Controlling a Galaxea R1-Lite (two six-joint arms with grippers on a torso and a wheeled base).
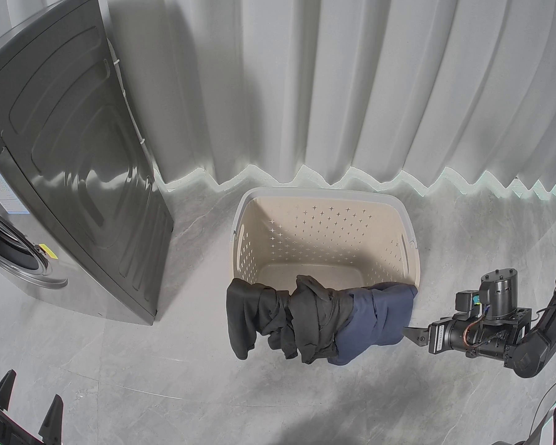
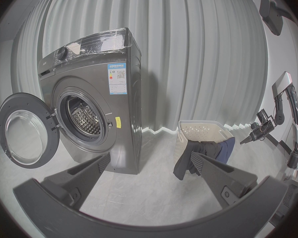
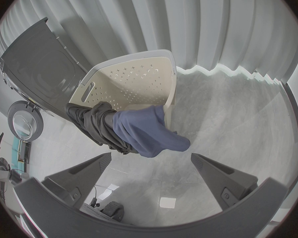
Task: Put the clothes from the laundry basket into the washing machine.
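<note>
washing machine (image 2: 124,126): grey front-loader, round door (image 2: 26,129) swung wide open
laundry basket (image 1: 318,191): beige, perforated, sitting upright just right of the machine
clothes (image 1: 315,326): dark grey and navy bits, all bunched up, slung over the basket's near rim

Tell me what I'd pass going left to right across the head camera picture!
Washing machine → black clothes → blue garment → right gripper.
</note>
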